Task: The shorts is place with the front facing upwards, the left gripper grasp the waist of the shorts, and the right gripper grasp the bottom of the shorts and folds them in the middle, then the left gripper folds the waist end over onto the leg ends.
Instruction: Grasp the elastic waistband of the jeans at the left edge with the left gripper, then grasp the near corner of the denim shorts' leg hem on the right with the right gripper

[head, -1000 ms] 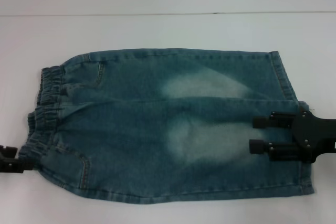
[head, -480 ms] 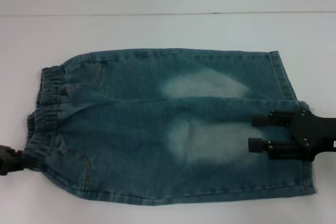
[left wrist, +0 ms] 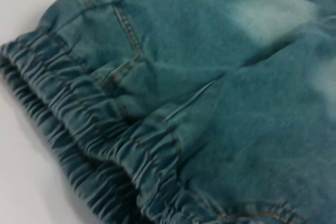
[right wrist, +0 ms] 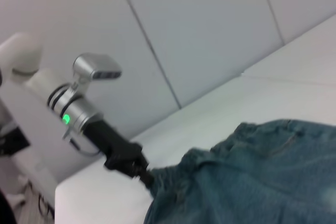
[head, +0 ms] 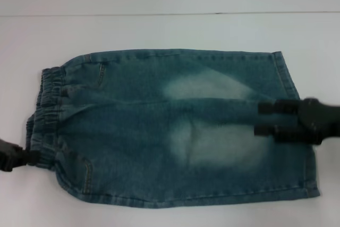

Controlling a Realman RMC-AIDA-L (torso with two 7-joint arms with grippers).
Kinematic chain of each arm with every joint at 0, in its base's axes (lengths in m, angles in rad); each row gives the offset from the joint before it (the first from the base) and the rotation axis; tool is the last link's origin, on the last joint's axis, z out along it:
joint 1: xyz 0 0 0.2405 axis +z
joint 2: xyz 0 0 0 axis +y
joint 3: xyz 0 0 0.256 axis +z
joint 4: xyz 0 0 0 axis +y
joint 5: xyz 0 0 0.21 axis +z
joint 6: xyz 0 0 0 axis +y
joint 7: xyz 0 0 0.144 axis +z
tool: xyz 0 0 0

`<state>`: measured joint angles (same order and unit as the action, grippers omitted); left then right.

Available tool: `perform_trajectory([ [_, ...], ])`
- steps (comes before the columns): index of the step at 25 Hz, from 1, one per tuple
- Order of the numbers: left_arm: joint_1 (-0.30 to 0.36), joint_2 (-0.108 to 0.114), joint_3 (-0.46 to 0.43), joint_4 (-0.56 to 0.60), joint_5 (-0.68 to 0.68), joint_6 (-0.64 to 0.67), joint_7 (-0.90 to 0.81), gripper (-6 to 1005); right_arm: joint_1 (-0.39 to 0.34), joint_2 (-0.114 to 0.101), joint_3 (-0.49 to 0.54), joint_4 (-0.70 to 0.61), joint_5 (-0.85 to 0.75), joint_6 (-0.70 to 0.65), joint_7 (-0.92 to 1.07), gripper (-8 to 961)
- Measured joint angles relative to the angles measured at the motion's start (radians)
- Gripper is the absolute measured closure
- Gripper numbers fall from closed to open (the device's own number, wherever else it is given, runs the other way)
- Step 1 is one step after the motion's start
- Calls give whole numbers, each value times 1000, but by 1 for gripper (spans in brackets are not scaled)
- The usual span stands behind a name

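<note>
The blue-green denim shorts (head: 159,126) lie flat on the white table, with pale faded patches in the middle. The gathered waist of the shorts (head: 48,110) points left and fills the left wrist view (left wrist: 79,129). The bottom of the shorts (head: 287,78), with its stitched leg ends, points right. My left gripper (head: 29,158) is at the waist's near corner, shut on the elastic band; the right wrist view shows it (right wrist: 147,176) pinching the cloth. My right gripper (head: 260,119) hovers over the leg end, with its two fingers apart.
The white table (head: 170,30) runs back to a pale wall. In the right wrist view the left arm's silver wrist (right wrist: 73,114) with a green light stands beyond the table's corner.
The left gripper moved in from the left edge and closed on the waist corner. The right gripper shifted toward the far side over the leg end, still open.
</note>
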<state>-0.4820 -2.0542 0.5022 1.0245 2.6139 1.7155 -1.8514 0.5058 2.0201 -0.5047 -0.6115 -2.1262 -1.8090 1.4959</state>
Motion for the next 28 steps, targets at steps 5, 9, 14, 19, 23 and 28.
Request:
perform_trajectory([
  [5, -31, 2, -1, 34, -10, 52, -50, 970, 43, -49, -21, -28, 2, 6, 193, 162],
  [9, -65, 7, -1, 54, -19, 75, -105, 971, 74, -96, -84, -88, -65, -9, 330, 161],
  [14, -101, 9, -1, 73, -19, 74, -145, 970, 123, -103, -108, -210, -288, -92, 400, 161],
  [19, -119, 10, 2, 67, -18, 56, -157, 970, 167, -97, -113, -233, -482, -157, 403, 161],
  [23, -122, 6, 9, 62, -15, 42, -158, 971, 183, -94, -124, -229, -583, -158, 406, 162],
  [28, -126, 4, 10, 61, -14, 39, -159, 971, 194, -90, -168, -223, -648, -150, 422, 165],
])
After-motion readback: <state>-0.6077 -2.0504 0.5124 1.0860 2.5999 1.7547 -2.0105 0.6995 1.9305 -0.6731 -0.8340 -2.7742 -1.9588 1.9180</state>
